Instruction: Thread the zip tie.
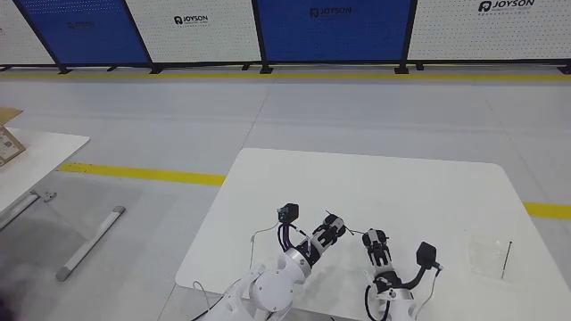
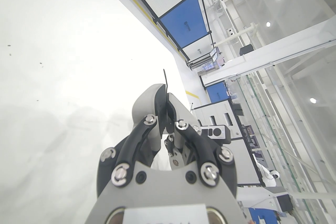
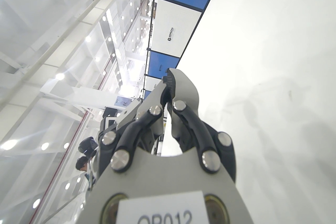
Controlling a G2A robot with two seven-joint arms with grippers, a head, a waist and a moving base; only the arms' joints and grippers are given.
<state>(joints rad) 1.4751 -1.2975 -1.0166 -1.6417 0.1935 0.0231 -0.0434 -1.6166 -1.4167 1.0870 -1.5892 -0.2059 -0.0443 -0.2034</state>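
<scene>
Over the near edge of the white table (image 1: pixel 401 178), the robot's two arms hold their claws nose to nose, just beside each other. It is the stance for feeding one end of a tie into the other.

The left gripper (image 2: pixel 166 97) is clamped on the zip tie (image 2: pixel 165 79), with the strip pinched flat between the pads. A short length pokes out past the fingertips. Gripping so close to the end looks meant to keep the limp plastic stiff enough to aim.

The right gripper (image 3: pixel 168 83) has its fingers pressed together. A small dark nub sits at its tip and may be the tie's other end, though from where I stand I can't say so for certain. From above, a fine dark line runs across the small gap between the two claws.

The tie itself is black, thin and narrow. It is almost a hairline against the bright tabletop and stands straight where it leaves the left claw. No closed loop can be seen, so the threading looks not yet done.

Well off toward the table's right edge lies a clear plastic packet (image 1: pixel 486 253). A thin black strip (image 1: pixel 507 260) lies just beside it, likely a spare tie and too small to tell for sure.
</scene>
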